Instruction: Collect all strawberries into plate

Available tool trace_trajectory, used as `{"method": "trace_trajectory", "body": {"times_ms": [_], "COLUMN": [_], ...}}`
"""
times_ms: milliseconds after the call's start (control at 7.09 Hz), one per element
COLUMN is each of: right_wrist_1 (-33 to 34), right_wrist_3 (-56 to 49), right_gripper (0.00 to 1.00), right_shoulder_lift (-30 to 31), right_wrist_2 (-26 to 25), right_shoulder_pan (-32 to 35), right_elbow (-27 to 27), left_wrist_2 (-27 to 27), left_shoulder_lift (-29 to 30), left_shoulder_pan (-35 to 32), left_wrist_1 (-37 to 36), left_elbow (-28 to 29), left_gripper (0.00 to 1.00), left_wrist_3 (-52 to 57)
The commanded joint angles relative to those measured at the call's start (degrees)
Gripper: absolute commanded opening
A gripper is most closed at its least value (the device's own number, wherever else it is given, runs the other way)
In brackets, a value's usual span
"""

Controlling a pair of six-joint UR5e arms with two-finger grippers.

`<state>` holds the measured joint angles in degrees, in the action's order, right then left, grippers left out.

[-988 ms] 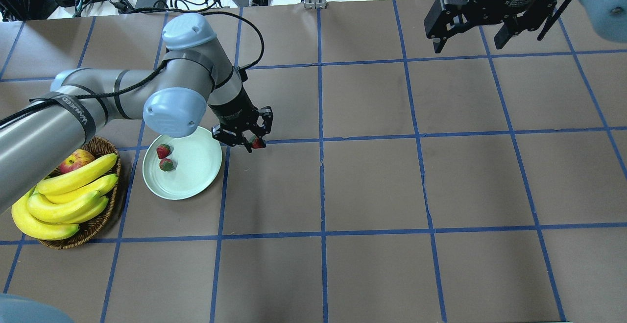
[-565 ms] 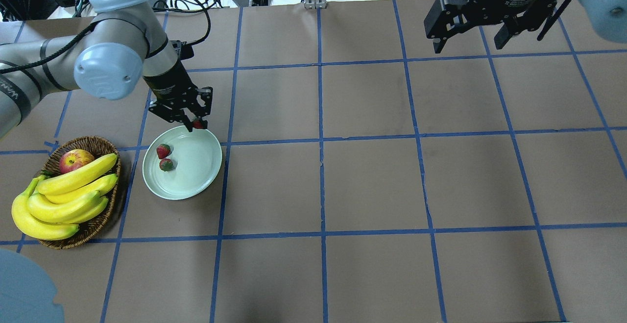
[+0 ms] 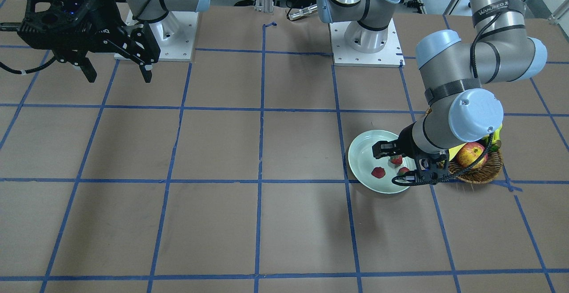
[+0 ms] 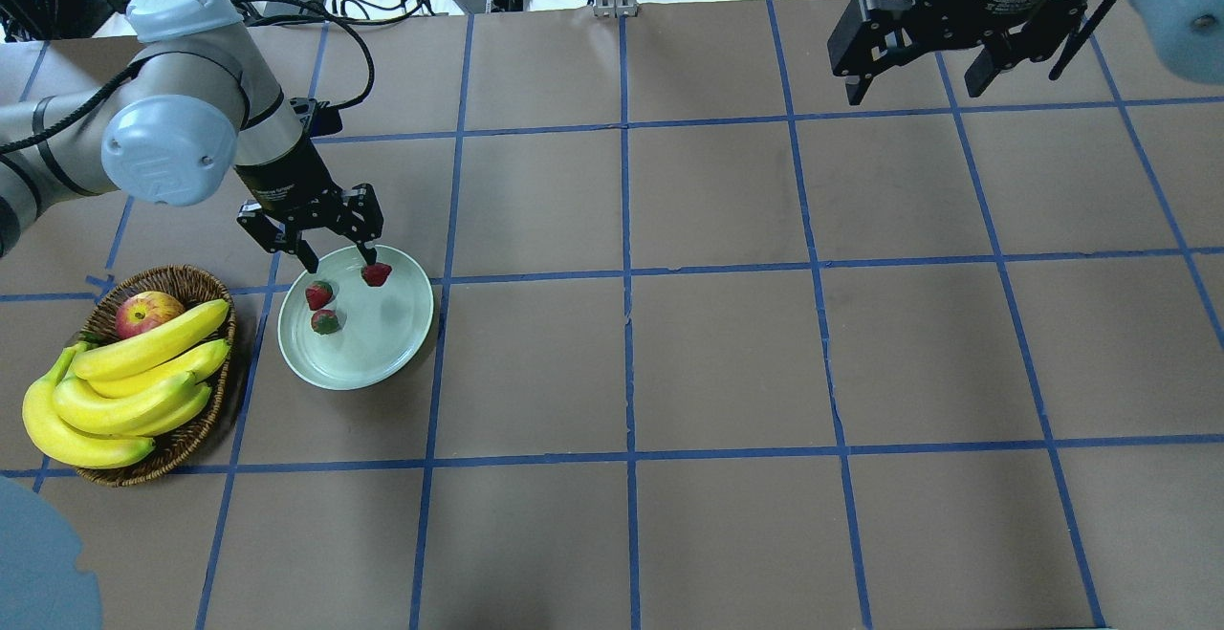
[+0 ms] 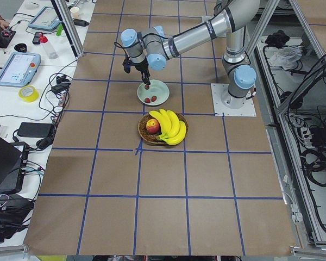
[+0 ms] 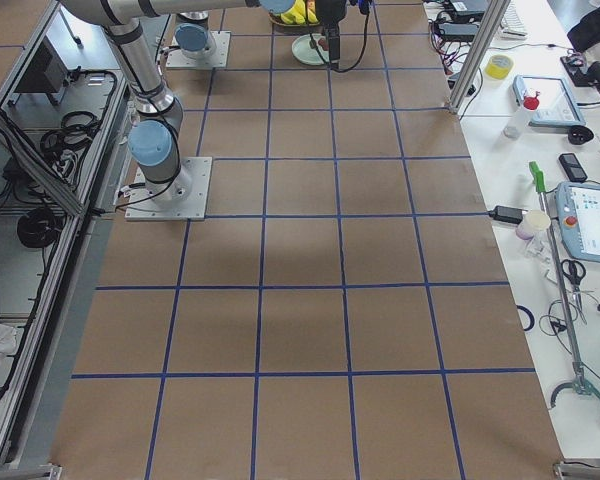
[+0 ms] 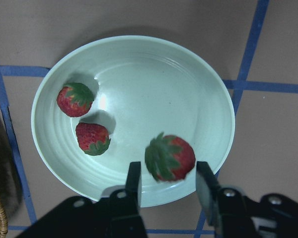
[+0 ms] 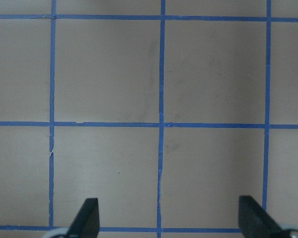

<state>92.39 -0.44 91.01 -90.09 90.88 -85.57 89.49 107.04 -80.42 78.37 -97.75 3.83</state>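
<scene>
two strawberries [image 7: 169, 157] in plate [image 7: 139, 74], third dropping toward it

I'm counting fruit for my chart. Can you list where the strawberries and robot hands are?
Plate: pale mint-green round plate, beside a brown wicker basket
Left gripper: open, above the plate
Right gripper: open, empty, far from the plate
Strawberries lying in plate: two small red ones
Third strawberry: between the left gripper's spread fingers, over the plate

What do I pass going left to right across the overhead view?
basket → plate → right hand. The left hand overlaps the plate, so it is left out.
</scene>
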Motion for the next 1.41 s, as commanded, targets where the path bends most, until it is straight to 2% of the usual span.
{"method": "trace_trajectory", "body": {"times_ms": [0, 282, 565, 706, 1129, 1270], "right_wrist_1": [0.1, 0.0, 0.0, 0.0, 0.0, 0.0], "right_wrist_3": [0.0, 0.0, 0.0, 0.0, 0.0, 0.0], "right_gripper": [1.0, 1.0, 1.0, 1.0, 1.0, 1.0], "right_shoulder_lift": [0.0, 0.0, 0.0, 0.0, 0.0, 0.0], "right_wrist_2": [0.0, 0.0, 0.0, 0.0, 0.0, 0.0], "right_shoulder_pan": [0.0, 0.0, 0.0, 0.0, 0.0, 0.0], "right_elbow": [0.0, 0.0, 0.0, 0.0, 0.0, 0.0], "left_wrist_2": [0.5, 0.6, 2.0, 1.7, 2.4, 2.2], "left_shoulder_lift": [-2.0, -3.8, -7.5, -9.9, -12.7, -14.0], "left_shoulder_pan": [0.0, -0.1, -0.9, -0.9, -8.0, -8.2], "left_wrist_1": [0.2, 3.0, 11.9, 15.5, 15.5, 16.0], "left_elbow": [4.3, 10.7, 16.6, 17.7, 16.5, 16.3], "left_gripper": [1.0, 1.0, 1.0, 1.0, 1.0, 1.0], "left_wrist_3": [-3.5, -3.9, -3.7, -3.7, -3.7, -3.3]}}
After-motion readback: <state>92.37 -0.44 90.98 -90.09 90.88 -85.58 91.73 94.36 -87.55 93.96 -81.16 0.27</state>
